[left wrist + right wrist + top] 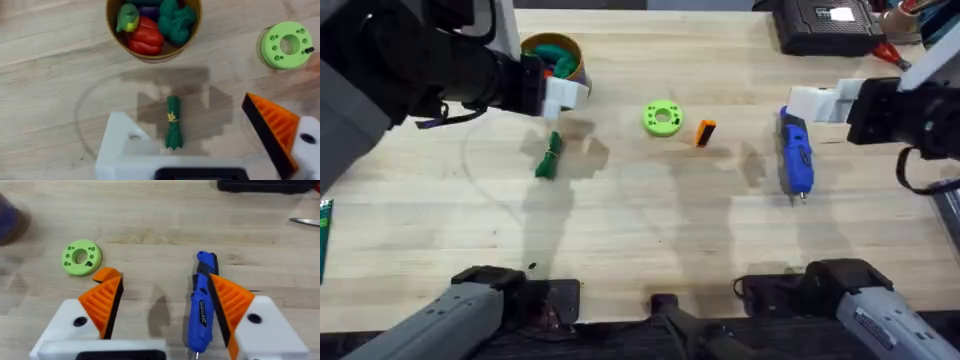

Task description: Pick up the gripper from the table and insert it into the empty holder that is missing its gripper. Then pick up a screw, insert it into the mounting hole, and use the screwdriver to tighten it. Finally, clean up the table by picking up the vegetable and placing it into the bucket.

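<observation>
Pale wooden planks of the bench (650,230) carried everything the job needed, and by the look of it nothing had yet been done. The gripper (705,132), a small orange finger with a black end, lay loose near the middle, just beside a bright green ring (663,118). The left claw (560,95) hung over the far left of the bench near the bucket (553,52); its wrist view showed the holder (122,145) as a bare white bracket with an open mounting hole on one side and an orange finger (272,127) on the other, the two set well apart with nothing between them. So the finger was not fitted, and no screw could be made out for certain, so that step also looked untouched.

The right claw (817,103) hovered at the far end of the screwdriver (795,155), which lay flat on the right side. In its own view both orange pads (105,300) stood spread, the screwdriver lying under one of them and apparently not clamped.

The vegetable (549,157) rested on the wood below the left claw, short of the bucket, which already held other toy produce. Clearing up remained too.
</observation>
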Robot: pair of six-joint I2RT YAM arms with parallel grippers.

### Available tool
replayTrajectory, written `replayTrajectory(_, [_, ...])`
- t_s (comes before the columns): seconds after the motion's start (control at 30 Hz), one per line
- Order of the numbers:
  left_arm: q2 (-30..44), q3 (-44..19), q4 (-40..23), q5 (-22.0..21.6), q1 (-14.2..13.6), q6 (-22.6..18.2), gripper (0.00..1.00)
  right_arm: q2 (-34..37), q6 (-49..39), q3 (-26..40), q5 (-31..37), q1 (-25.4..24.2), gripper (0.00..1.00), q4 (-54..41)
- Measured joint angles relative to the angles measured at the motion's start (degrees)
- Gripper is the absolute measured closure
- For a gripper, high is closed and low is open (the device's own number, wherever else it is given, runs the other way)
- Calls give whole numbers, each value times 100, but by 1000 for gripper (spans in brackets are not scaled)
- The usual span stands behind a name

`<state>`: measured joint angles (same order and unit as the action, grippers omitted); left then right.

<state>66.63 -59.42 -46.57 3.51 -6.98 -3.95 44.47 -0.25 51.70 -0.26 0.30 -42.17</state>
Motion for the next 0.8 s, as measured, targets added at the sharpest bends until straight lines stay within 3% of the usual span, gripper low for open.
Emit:
replayTrajectory(0.1, [0, 0, 135, 0, -1, 0, 16, 0, 0, 0, 1, 0, 10, -3])
replayTrajectory(0.37, [0, 0, 1287, 0, 0, 0, 15, 0, 0, 0, 1, 0, 10, -7])
replayTrajectory(0.57, [0, 0, 1431, -5, -1, 0, 15, 0, 0, 0, 1, 0, 10, -7])
replayTrajectory(0.8, [0, 0, 2439, -39, -2, 0, 14, 0, 0, 0, -1, 0, 10, -7])
